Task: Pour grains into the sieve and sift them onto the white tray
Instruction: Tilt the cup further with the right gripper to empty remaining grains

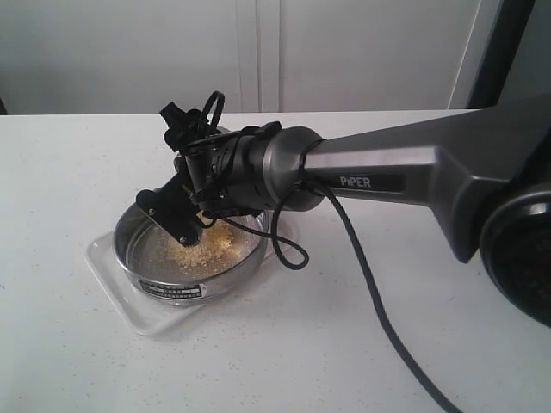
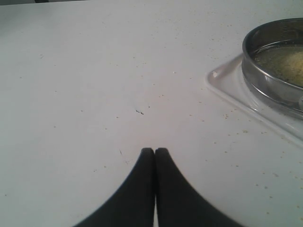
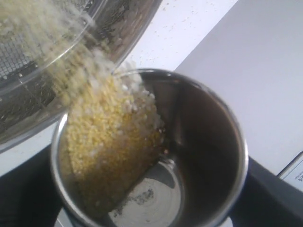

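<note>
The sieve (image 1: 129, 258) sits on the white tray (image 1: 108, 262) left of centre, its label plate (image 1: 172, 291) facing the front. My right gripper (image 1: 185, 211) reaches across and hangs over the sieve, holding a small steel cup (image 3: 203, 142) that is tilted. Yellow and off-white grains (image 3: 104, 137) slide over the cup's lip toward the sieve mesh (image 3: 28, 94). A pile of grains (image 1: 211, 249) lies in the sieve. My left gripper (image 2: 155, 151) is shut and holds nothing, above bare table beside the tray (image 2: 227, 82) and sieve (image 2: 270, 80).
The right arm (image 1: 387, 176) and its black cable (image 1: 362, 275) cross the table from the right. Loose specks are scattered over the white tabletop (image 2: 94, 94). A white wall stands behind the table's back edge.
</note>
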Controlling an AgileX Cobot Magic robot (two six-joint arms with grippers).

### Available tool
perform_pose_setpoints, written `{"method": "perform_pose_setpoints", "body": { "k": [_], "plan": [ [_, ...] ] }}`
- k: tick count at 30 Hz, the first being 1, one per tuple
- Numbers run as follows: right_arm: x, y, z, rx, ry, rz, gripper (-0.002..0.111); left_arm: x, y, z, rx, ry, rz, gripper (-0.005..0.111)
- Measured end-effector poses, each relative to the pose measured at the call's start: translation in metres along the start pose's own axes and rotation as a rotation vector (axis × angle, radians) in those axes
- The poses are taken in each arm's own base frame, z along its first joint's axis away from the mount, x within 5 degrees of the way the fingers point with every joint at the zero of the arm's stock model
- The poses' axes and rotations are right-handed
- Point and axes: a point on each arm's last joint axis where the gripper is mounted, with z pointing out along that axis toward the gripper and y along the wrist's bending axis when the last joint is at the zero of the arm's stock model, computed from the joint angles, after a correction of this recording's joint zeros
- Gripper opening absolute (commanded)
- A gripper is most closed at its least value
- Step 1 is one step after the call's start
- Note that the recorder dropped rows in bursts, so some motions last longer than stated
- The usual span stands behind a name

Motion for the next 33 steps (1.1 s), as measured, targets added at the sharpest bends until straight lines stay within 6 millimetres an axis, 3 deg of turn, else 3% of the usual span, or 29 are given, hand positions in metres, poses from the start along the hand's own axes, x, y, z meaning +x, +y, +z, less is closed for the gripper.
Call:
{"method": "perform_pose_setpoints", "body": {
  "k": [33],
  "plan": [
    [0.0041,-0.0060,-0.0002,0.062,0.050,-0.200,0.000,0.0000,0.0000,0.0000,0.000,0.000,0.000,0.000]
  ]
}}
